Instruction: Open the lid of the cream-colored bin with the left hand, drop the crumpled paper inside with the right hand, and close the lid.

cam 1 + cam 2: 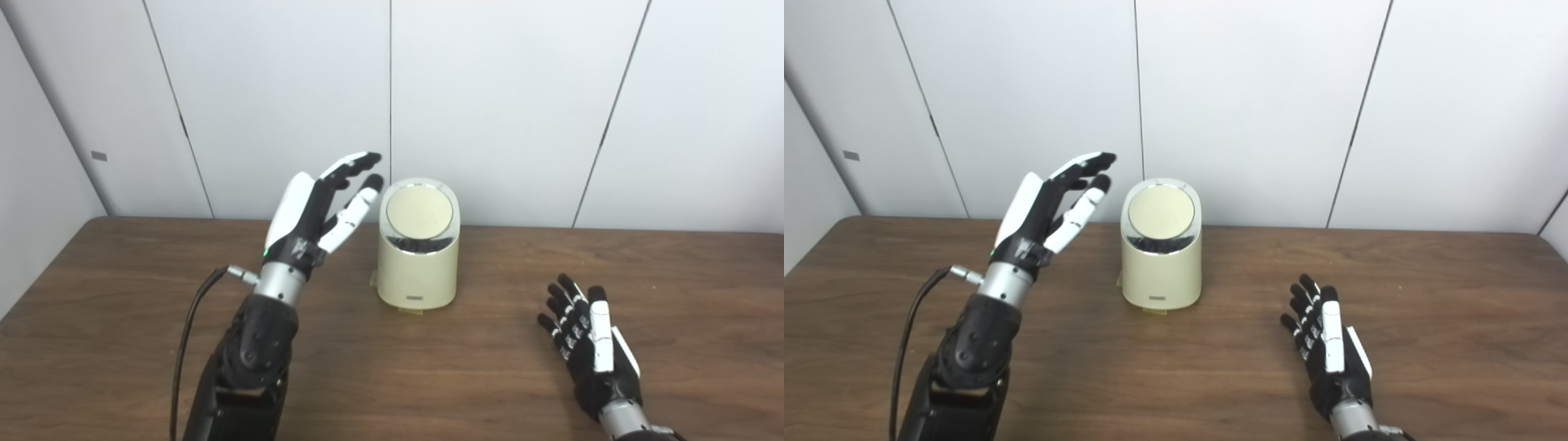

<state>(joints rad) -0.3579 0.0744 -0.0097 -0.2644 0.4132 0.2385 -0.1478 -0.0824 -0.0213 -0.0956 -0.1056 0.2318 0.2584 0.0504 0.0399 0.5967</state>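
Bin point(418, 269) interior hidden under lid point(419, 211); crumpled paper unseen.

Brown wooden table point(429, 367), white panelled wall point(508, 92)

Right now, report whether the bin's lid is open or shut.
Shut: the round lid sits flush in the bin top; no hand touches it.

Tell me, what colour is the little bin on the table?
Cream, with a shiny silver rim around its round lid; the bin shows best in the left eye view.
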